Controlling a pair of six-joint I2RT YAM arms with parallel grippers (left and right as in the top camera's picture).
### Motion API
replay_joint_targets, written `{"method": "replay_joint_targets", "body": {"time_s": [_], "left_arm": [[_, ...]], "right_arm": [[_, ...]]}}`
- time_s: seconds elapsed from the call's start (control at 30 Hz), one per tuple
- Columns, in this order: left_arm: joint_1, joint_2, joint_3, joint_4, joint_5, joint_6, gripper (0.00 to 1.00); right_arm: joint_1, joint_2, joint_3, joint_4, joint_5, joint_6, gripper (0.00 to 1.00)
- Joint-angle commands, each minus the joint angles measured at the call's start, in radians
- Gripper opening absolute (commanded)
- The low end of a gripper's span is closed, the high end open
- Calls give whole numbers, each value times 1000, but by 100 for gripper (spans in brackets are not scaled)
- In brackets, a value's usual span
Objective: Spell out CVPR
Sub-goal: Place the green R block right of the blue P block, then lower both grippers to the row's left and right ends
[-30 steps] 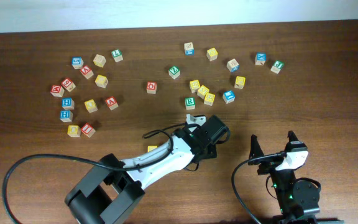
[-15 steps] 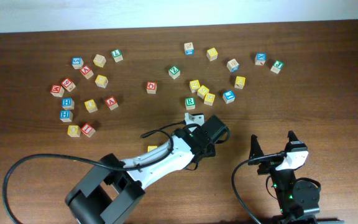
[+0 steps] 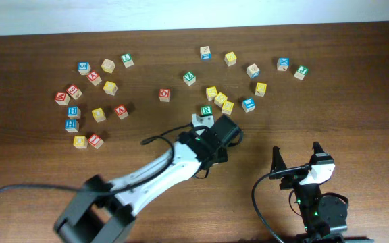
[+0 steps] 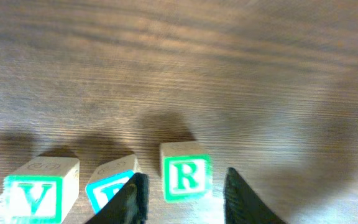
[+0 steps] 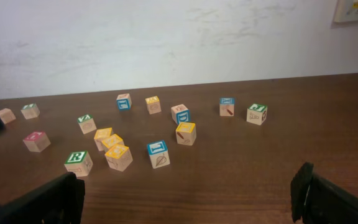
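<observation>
In the left wrist view a row of blocks stands on the table: a green V block [image 4: 39, 186], a tilted blue-lettered block [image 4: 107, 183] partly behind my finger, and a green R block [image 4: 185, 165] at the right end. My left gripper [image 4: 185, 177] is open, its fingertips either side of the R block with gaps showing. In the overhead view my left arm hides this row, and the left gripper [image 3: 200, 123] sits just below another green R block [image 3: 206, 110]. My right gripper [image 3: 296, 164] is open and empty at the front right.
Loose letter blocks lie scattered over the far half of the table [image 3: 282, 121]: a group at the left around a red A block [image 3: 121, 111], and a yellow and blue cluster [image 3: 227, 105] at the middle right. The left arm's cable loops over the table's front.
My left arm has swung up and to the left in the overhead view. The yellow block that showed beside the arm is now hidden by it. The right arm has not moved.
</observation>
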State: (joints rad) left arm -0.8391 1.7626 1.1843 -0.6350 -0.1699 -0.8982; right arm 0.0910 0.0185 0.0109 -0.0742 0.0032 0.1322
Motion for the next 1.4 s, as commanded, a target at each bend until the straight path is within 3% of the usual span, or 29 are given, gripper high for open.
{"method": "replay_joint_targets", "body": {"time_s": [0.0, 0.1, 0.13, 0.17, 0.2, 0.23, 0.3, 0.37, 0.4, 0.43, 0.63, 0.7, 0.77, 0.83, 0.9, 1.03, 1.1, 1.13, 1.17, 1.2, 1.27, 1.37], "left_arm": [[5, -140, 29, -3, -17, 26, 36], [29, -285, 29, -39, -10, 40, 45], [149, -429, 29, -214, -1, 125, 52], [214, -486, 29, -305, 1, 164, 65], [267, -532, 29, -393, 0, 164, 92], [304, -562, 29, -476, -4, 164, 99], [316, -564, 27, -576, -24, 163, 98], [317, -539, 26, -615, -36, 163, 77], [317, -525, 26, -616, -33, 163, 88], [317, -512, 26, -629, -28, 163, 89], [316, -455, 11, -640, 97, 163, 86], [316, -452, -43, -618, 99, 163, 79], [316, -452, -105, -551, 108, 163, 82], [316, -452, -112, -550, 114, 163, 82], [316, -452, -117, -551, 117, 163, 89], [316, -452, -117, -555, 150, 163, 92], [316, -452, -118, -564, 173, 163, 96], [315, -452, -119, -563, 182, 163, 95], [315, -452, -119, -563, 185, 163, 84], [316, -452, -119, -564, 194, 163, 84], [317, -452, -119, -566, 194, 163, 98], [317, -452, -119, -563, 193, 163, 99]], "right_arm": [[-7, -6, -5, -7, 8, 6, 98], [-7, -6, -5, -7, 8, 6, 98], [-7, -6, -5, -7, 8, 6, 98], [-7, -6, -5, -7, 8, 6, 98], [-7, -6, -5, -7, 8, 6, 98], [-7, -6, -5, -7, 8, 6, 98], [-7, -6, -5, -7, 8, 6, 98], [-7, -6, -5, -7, 8, 6, 98], [-7, -6, -5, -7, 8, 6, 98], [-7, -6, -5, -7, 8, 6, 98], [-7, -6, -5, -6, 6, 6, 98], [-7, -6, -5, 3, -83, 7, 98], [-6, -6, -5, 16, -232, 11, 98], [-6, -6, -5, 58, -629, 225, 98], [-6, -6, -5, 82, -693, 444, 99], [-6, -6, -5, 278, -838, 578, 98], [-6, -6, -5, 285, -853, 750, 98], [-6, -6, -5, 290, -866, 754, 98], [-6, -6, -5, 321, -867, 771, 98], [-6, -6, -5, 413, -835, 771, 98], [-6, -6, 16, 628, -734, 769, 98], [-7, -6, 188, 567, -666, 573, 98]]}}
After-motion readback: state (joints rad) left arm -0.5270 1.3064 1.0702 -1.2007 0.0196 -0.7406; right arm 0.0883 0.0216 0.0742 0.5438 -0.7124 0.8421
